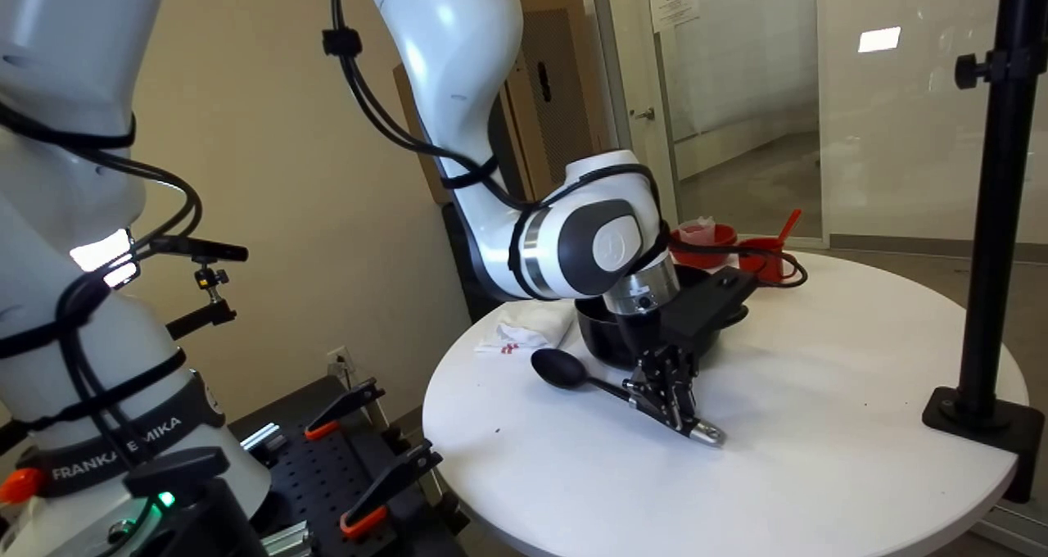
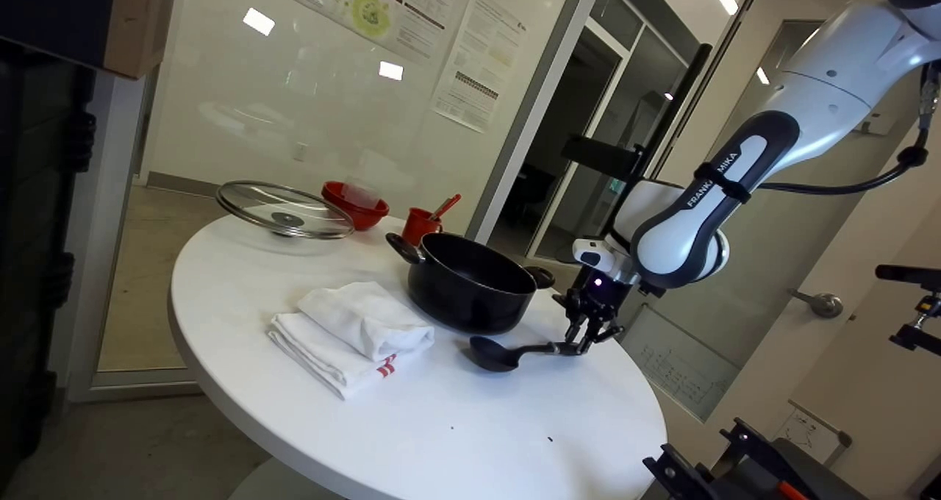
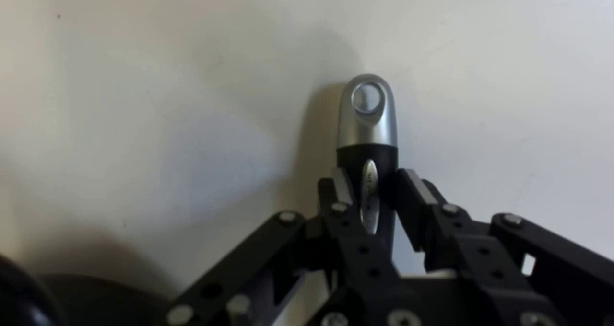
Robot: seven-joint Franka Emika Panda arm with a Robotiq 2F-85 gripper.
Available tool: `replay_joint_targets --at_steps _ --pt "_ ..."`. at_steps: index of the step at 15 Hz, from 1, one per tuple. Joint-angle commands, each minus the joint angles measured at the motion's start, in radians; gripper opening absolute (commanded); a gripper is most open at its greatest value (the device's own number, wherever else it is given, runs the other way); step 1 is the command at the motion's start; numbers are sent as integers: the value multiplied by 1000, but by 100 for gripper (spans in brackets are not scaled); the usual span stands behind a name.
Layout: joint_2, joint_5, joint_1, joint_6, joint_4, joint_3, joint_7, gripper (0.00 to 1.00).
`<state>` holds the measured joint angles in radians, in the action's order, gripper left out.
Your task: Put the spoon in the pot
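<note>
The gripper (image 3: 371,187) pinches the spoon (image 3: 368,129) near its silvery tip, probably to leave the scoop, seemingly resting on the table (image 2: 441,448), free to swing into the pot (image 2: 459,299) just beside, while a lid (image 2: 287,219) sits apart, presumably to keep the mouth open.

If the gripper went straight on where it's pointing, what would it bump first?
Probably the table: the gripper points down, fingers either side of the spoon's handle. Any gap below is hard to judge.

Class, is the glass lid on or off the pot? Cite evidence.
Off: in an exterior view the glass lid sits apart from the pot, which stands uncovered.
</note>
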<state>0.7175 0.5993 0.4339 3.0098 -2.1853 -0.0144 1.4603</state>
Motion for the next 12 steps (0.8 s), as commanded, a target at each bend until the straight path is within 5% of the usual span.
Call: replay_joint_targets --at_steps 1,7,12 --pt "-22 -52 35 35 -20 37 73 7" --pt "-129 -123 75 0 -64 96 145 7" --pt "-271 -208 86 -157 -73 166 309 7"
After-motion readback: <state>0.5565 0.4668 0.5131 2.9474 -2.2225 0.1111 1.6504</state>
